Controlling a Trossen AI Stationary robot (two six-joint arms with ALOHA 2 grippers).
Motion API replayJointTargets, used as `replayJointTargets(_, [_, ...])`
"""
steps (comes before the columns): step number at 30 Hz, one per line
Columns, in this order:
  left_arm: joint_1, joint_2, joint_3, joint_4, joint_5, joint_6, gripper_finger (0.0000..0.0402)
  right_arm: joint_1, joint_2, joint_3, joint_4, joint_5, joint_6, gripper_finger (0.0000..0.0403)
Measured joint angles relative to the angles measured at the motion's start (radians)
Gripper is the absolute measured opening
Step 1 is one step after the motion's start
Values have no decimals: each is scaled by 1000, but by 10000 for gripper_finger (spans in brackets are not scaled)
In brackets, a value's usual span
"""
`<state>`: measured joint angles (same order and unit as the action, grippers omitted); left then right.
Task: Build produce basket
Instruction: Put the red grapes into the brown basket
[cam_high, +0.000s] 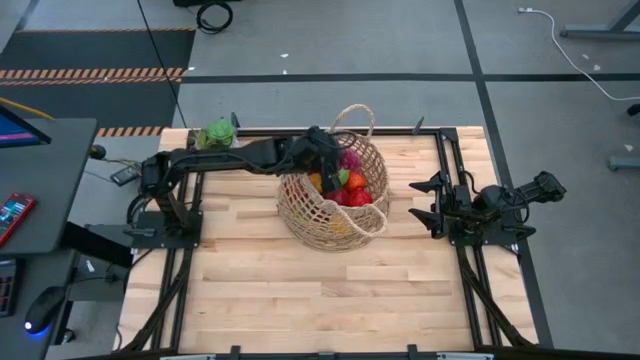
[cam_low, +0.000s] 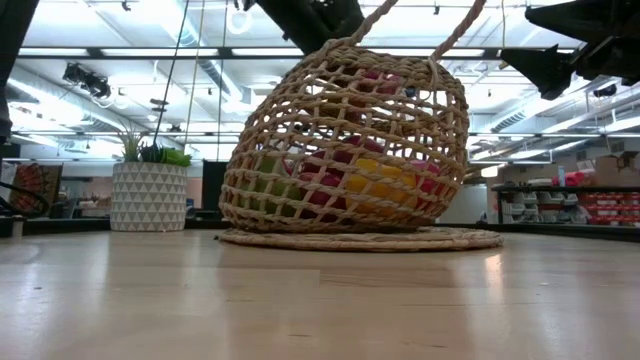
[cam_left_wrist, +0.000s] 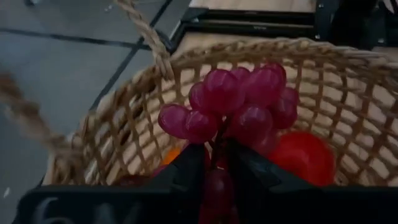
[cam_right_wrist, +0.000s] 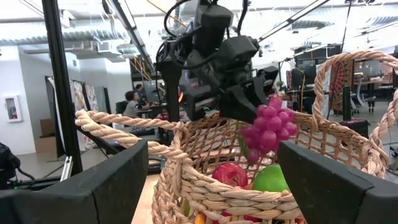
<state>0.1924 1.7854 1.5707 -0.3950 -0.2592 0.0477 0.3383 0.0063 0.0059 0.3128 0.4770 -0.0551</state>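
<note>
High: L gripper (cam_high: 330, 152) over basket (cam_high: 335, 215) mouth; R gripper (cam_high: 425, 200) parked off to the side, nearer rim but idle.
Low: basket tilted, produce (cam_low: 385, 180) inside.
L wrist: fingers (cam_left_wrist: 186, 171) clamped on grapes (cam_left_wrist: 233, 102), bunch straight above the fruit.
R wrist: R fingers (cam_right_wrist: 106, 180) apart; grapes hang just inside the rim.

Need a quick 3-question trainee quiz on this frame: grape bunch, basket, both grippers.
1. True or false: the left gripper holds the grape bunch over the basket.
2. Where is the right gripper? A) inside the basket B) beside the basket, empty, at the table's right edge C) on the plant pot
3. Fill in: in the right wrist view, a red fruit and a ____ fruit lie in the basket under the grapes.

Key: 1 true; 2 B; 3 green.
</note>
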Motion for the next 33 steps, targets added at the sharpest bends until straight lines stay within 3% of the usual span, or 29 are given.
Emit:
replayJointTargets(14, [3, 30, 1, -113, -17, 72, 88, 0, 3, 0, 7, 0, 0, 360])
replayJointTargets(18, [3, 30, 1, -130, -18, 69, 123, 0, 3, 0, 7, 0, 0, 360])
replayJointTargets(26, [0, -11, 0, -141, -17, 65, 229, 0, 3, 0, 7, 0, 0, 360])
replayJointTargets(33, [0, -136, 2, -160, -15, 66, 264, 0, 3, 0, 7, 0, 0, 360])
